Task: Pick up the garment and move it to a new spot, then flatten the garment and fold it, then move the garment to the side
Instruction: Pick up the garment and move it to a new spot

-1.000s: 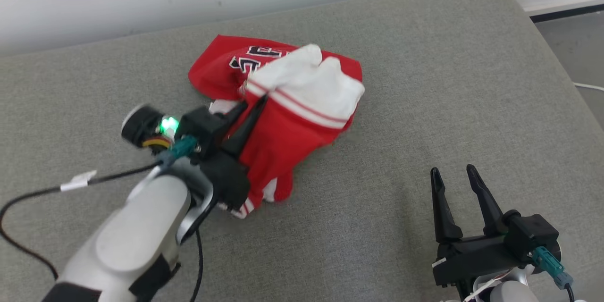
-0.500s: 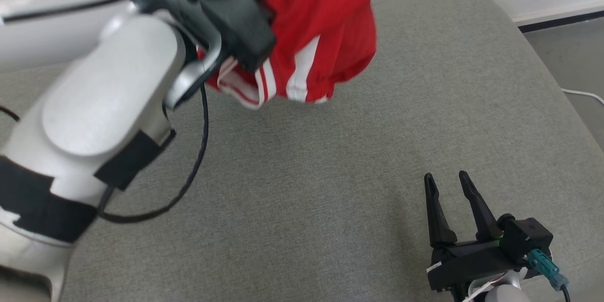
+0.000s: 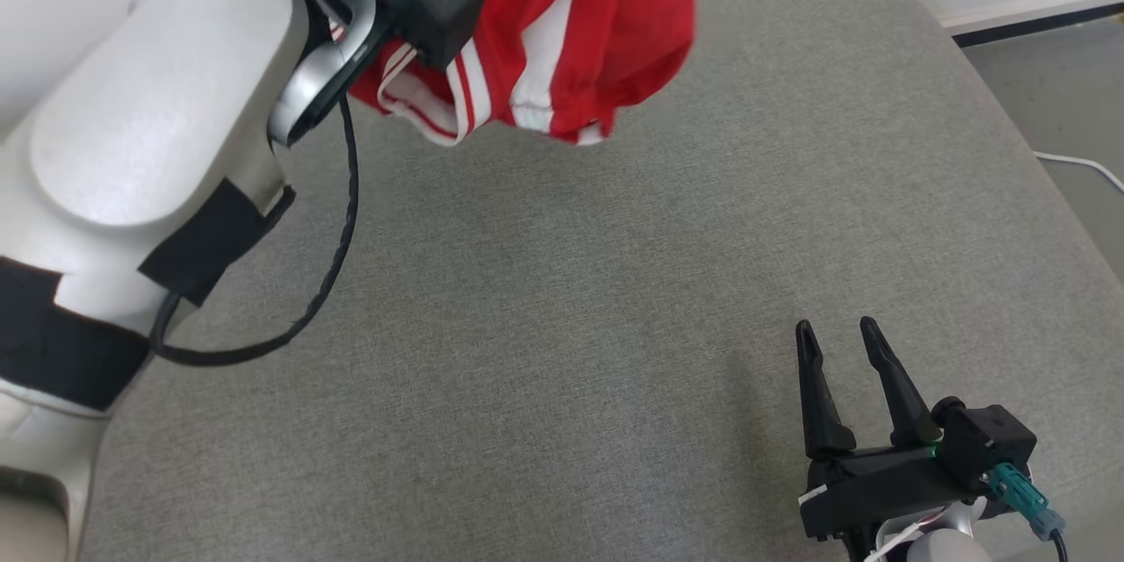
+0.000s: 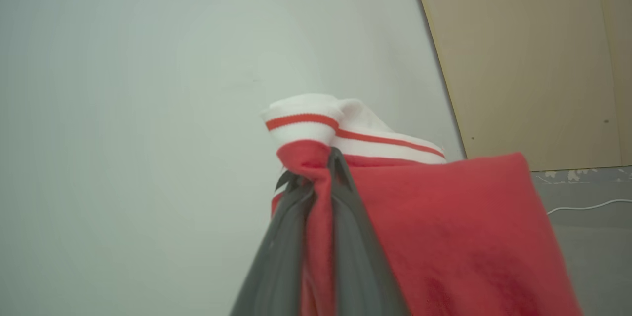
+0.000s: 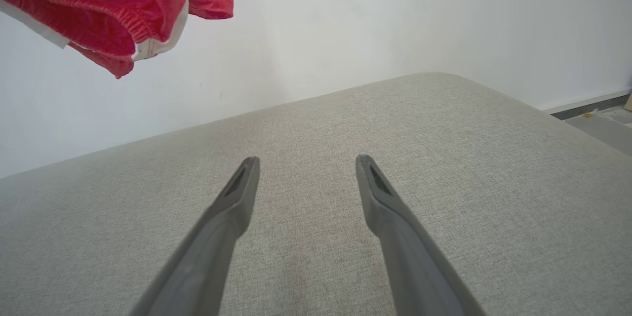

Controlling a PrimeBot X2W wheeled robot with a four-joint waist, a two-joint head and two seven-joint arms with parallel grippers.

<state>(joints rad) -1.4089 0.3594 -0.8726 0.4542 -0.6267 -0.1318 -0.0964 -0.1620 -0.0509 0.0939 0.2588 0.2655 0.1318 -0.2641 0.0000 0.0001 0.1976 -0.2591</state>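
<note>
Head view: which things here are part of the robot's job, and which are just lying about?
Job: red-and-white garment, hanging from the shut left tool; open right tool; grey cushion below.
Lying about: white cable on the floor.

Red garment (image 3: 597, 26) with white stripes — grey woven cushion (image 3: 571, 325), black claws.

Rounded pale-grey left forearm (image 3: 149, 105) banded with black straps (image 3: 206, 237), silver wrist bracket (image 3: 325, 70), looped black cable (image 3: 338, 219). Right gripper (image 3: 839, 338): two long, tapering dark fingers on a blocky black housing, with a teal connector (image 3: 1019, 492) and small white tag (image 3: 812, 492).
</note>
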